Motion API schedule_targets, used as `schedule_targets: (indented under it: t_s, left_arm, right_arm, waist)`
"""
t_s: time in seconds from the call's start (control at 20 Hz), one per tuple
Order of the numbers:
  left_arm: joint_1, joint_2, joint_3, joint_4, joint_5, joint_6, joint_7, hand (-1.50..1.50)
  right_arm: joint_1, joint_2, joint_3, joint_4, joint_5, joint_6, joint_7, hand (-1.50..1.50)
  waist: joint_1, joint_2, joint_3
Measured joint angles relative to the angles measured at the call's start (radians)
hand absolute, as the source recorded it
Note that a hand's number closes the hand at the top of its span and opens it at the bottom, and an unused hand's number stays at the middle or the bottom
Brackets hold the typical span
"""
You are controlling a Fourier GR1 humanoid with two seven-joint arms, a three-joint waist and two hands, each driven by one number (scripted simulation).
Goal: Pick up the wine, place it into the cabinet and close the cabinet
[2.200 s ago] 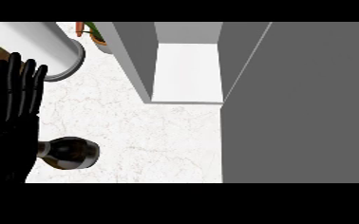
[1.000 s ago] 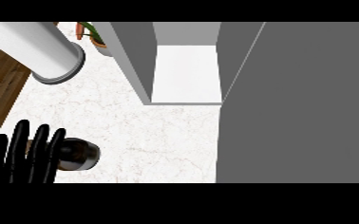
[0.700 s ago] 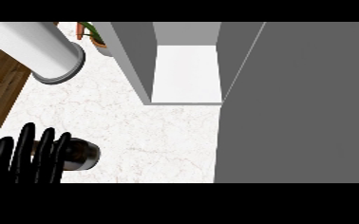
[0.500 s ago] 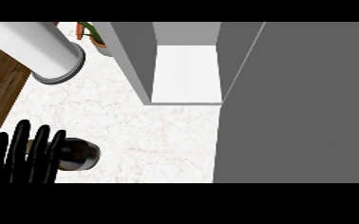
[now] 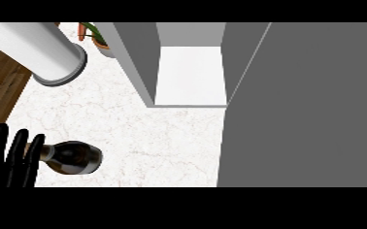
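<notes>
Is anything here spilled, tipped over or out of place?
Nothing stands out. The wine bottle seems to stand upright on the counter beside the robot hand, with no spill around it, and the cabinet stands open.

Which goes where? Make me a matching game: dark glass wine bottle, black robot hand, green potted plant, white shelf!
1 dark glass wine bottle
2 black left hand
3 green potted plant
4 white shelf

a inside the open grey cabinet
b view's lower left edge
c view's top, left of the cabinet
d right beside the hand

Pairs: 1-d, 2-b, 3-c, 4-a.
</notes>
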Motion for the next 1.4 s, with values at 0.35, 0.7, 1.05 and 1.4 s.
schedule_targets:
  t_s: [0.35,0.7,1.05,1.4]
  left_arm:
    - [0.030,0.030,0.130,0.002,0.037,-0.025,-0.010,-1.50]
    - [0.017,0.041,0.310,0.016,0.118,-0.068,0.009,-1.50]
    - [0.032,0.028,0.447,0.091,0.249,-0.162,-0.009,-1.50]
    - [0.052,0.014,0.543,0.201,0.421,-0.290,-0.072,-1.50]
  right_arm:
    - [-0.030,0.002,-0.013,-0.004,0.013,-0.019,0.029,-1.50]
    - [-0.039,-0.003,-0.023,-0.013,0.019,-0.019,0.046,-1.50]
    - [-0.052,-0.006,-0.026,-0.015,0.029,-0.017,0.059,-1.50]
    - [-0.072,0.001,-0.016,-0.017,0.036,-0.019,0.085,-1.50]
  waist:
    - [0.003,-0.001,-0.001]
    - [0.002,-0.001,-0.001]
    - [0.004,-0.001,-0.001]
    - [0.002,0.000,-0.001]
